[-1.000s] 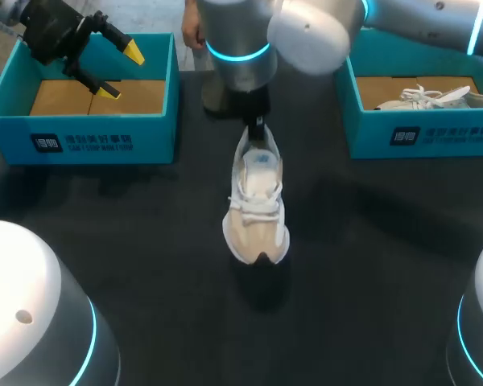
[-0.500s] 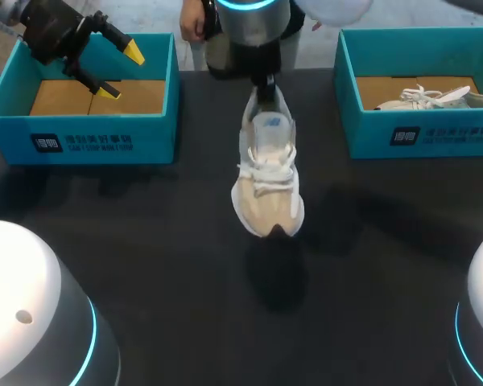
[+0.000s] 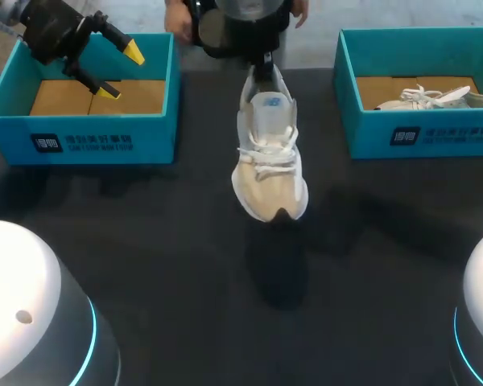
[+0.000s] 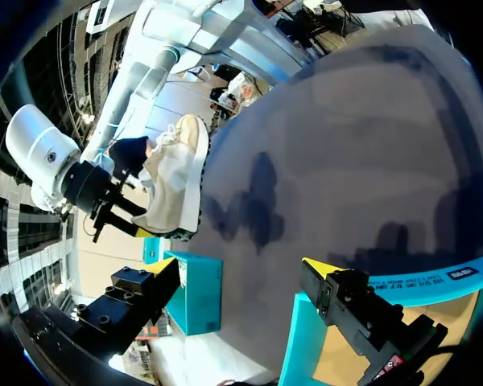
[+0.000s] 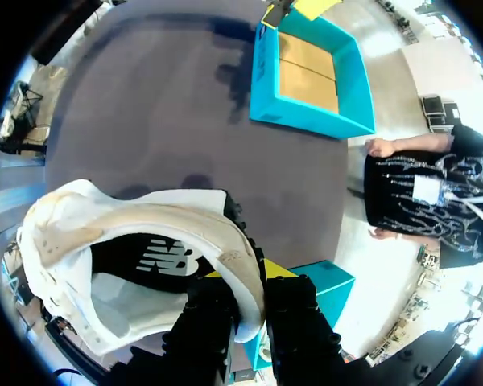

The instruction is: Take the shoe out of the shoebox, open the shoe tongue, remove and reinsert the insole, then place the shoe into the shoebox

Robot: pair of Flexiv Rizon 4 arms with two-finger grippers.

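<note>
Though on shoe (image 3: 267, 153) heel, right hand (image 5: 249, 299) half-hidden.

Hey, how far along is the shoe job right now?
Done: the shoe is out; the left box is empty. In hand: the right gripper holds it by the heel above the table, the left gripper open over that box. Seemingly left: only reboxing; laces look tied, insole in place.
</note>
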